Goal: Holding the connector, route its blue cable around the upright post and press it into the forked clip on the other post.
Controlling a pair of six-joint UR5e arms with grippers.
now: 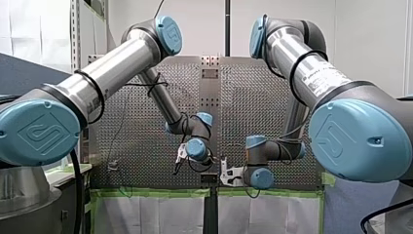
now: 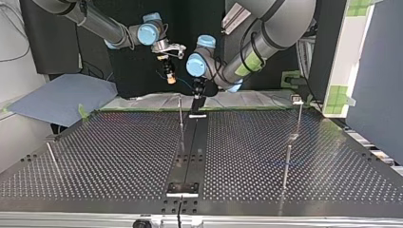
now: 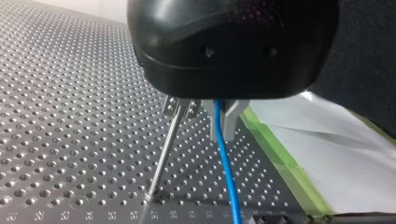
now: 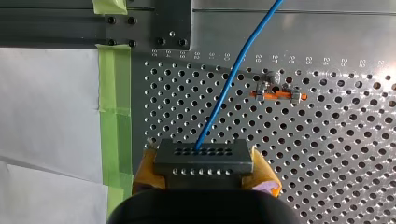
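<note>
Right gripper (image 4: 205, 171): its yellow pads (image 4: 148, 169) are clamping the black rectangular connector (image 4: 203, 156) from both sides, with the jaws closed hard onto it. The thin blue cable (image 4: 233, 74) is leaving the connector's holed face and running ahead over the silver perforated table (image 4: 327, 154), out of the wrist view. It is passing near a small metal fitting with an orange bar (image 4: 279, 94) without touching it.

Left gripper (image 3: 204, 122): black body, with the metal fingers (image 3: 229, 122) standing apart. The blue cable is hanging down between them, close against one finger; whether it is touching cannot be told. The other finger is sitting at the top of a thin upright metal post (image 3: 163, 156), which is standing in the table near a strip of green tape (image 3: 280, 161).

Top view: both grippers are hovering above the table's far edge. The left one is sitting just beside the post.
</note>
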